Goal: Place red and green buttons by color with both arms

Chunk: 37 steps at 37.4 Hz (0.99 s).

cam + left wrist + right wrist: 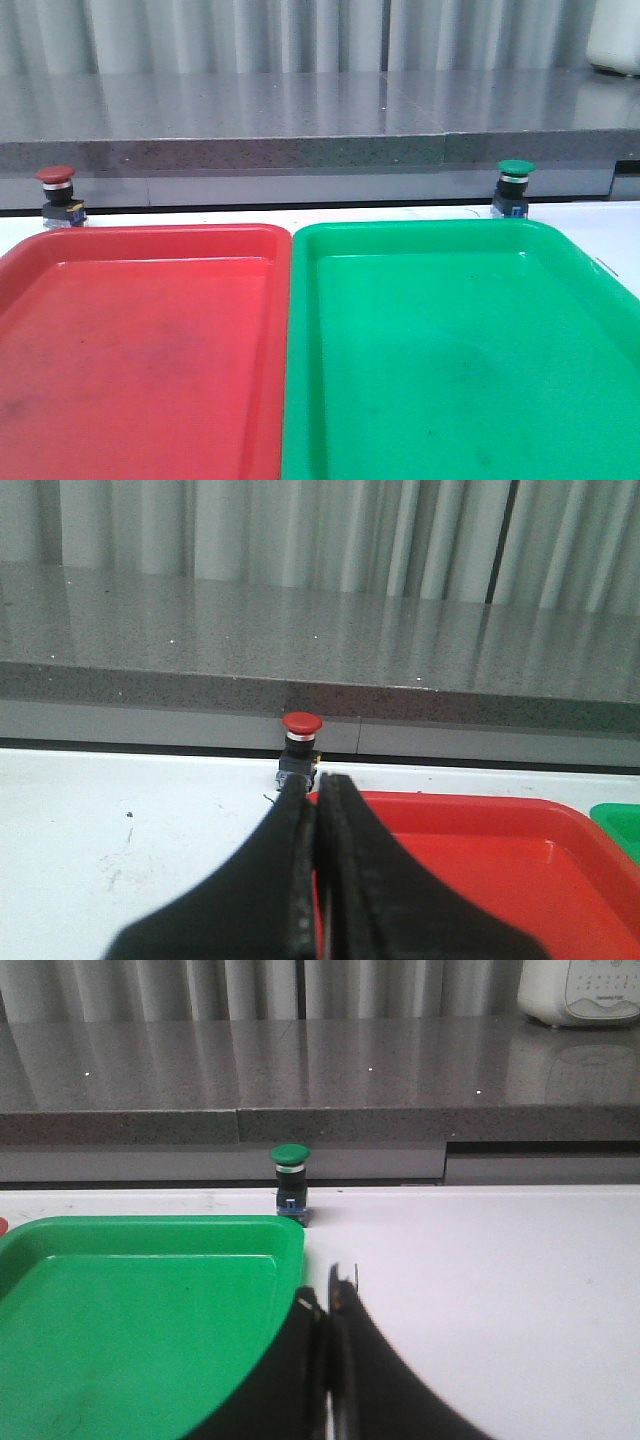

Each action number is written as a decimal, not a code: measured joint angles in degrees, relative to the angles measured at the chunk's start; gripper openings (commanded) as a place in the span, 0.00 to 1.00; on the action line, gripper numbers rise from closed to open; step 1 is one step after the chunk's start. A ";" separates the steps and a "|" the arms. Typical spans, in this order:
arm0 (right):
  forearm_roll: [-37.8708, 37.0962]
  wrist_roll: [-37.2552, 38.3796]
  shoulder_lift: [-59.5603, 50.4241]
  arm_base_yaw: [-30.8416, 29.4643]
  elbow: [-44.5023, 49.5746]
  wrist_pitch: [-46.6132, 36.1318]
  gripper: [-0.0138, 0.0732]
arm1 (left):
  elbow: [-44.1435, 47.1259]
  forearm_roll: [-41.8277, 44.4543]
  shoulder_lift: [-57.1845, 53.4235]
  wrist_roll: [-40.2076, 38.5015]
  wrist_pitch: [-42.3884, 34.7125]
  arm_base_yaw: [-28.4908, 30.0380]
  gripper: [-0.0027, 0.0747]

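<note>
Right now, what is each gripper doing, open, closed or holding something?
Left gripper: closed, fingers together, holding nothing.
Right gripper: closed, holding nothing.

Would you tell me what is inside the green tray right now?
Nothing: the green tray shows only a bare, scuffed floor. The green button stands on the table behind its far rim. The tray's near end is out of frame.

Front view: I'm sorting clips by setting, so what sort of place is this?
Probably a lab or test bench: a white table holding a red tray, a green tray and two push buttons, a grey stone-look ledge and plain curtains.
</note>
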 measured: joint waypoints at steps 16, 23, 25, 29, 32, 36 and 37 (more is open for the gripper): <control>0.00 0.00 0.00 0.00 0.00 0.00 0.08 | 0.00 0.00 0.00 0.00 0.00 0.00 0.01; 0.00 0.00 0.00 0.00 0.00 0.00 0.08 | 0.00 0.00 0.00 0.00 0.00 0.00 0.01; 0.00 0.00 0.00 0.00 0.00 0.00 0.08 | 0.00 0.00 0.00 0.00 0.00 0.00 0.01; 0.00 0.00 0.00 0.00 0.00 0.00 0.08 | 0.00 0.00 0.00 0.00 -0.82 0.00 0.01; 0.00 0.00 0.00 0.00 0.00 -0.27 0.08 | 0.00 0.00 0.00 0.00 -1.38 0.00 0.01; 0.00 0.00 0.00 0.00 0.00 -0.07 0.08 | -0.12 -0.11 0.00 0.00 -1.22 0.00 0.01; 0.00 0.00 0.00 0.00 -0.32 0.55 0.08 | -0.24 -0.10 0.00 0.00 -1.06 0.00 0.01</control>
